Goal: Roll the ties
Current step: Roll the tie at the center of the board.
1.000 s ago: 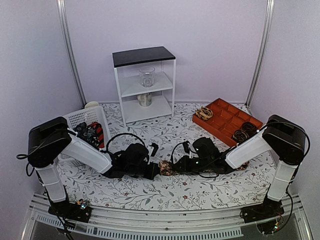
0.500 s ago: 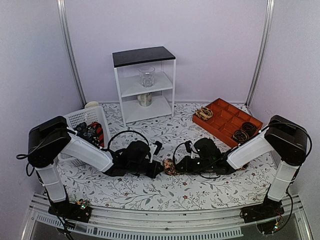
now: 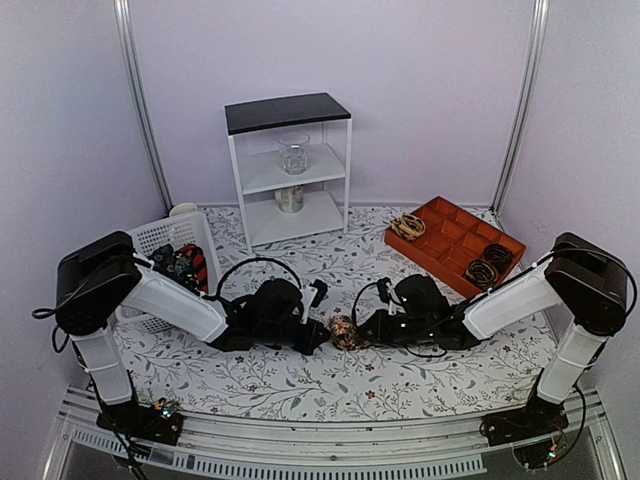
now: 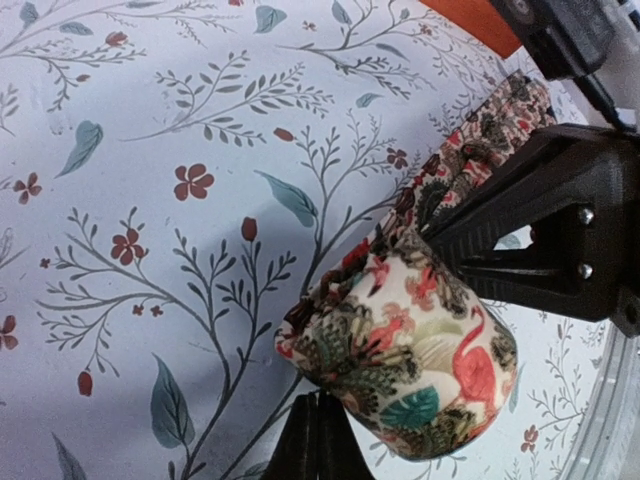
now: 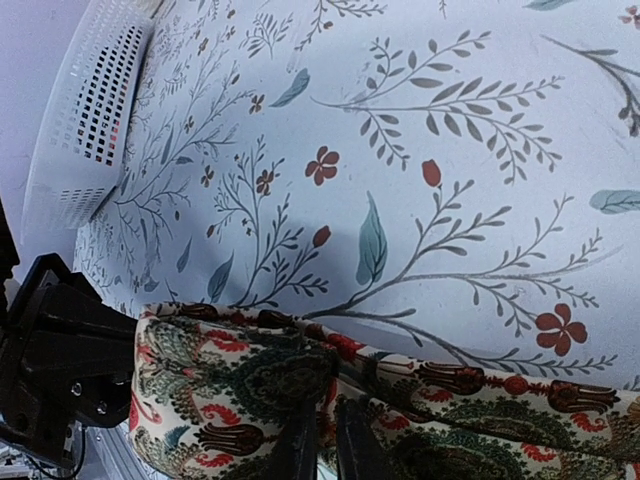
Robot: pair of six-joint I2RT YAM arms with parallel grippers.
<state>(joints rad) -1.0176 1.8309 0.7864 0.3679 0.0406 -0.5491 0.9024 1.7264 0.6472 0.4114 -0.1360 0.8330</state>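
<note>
White shelf (image 3: 288, 170) rear; orange tray (image 3: 452, 236) right; basket (image 3: 160, 233) left.

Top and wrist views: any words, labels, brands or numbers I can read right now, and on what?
None readable.
The tie shows only a printed pattern, the tablecloth only leaves and flowers.
The orange tray, white shelf and basket show no lettering.
The can on the shelf is too small to tell.
</note>
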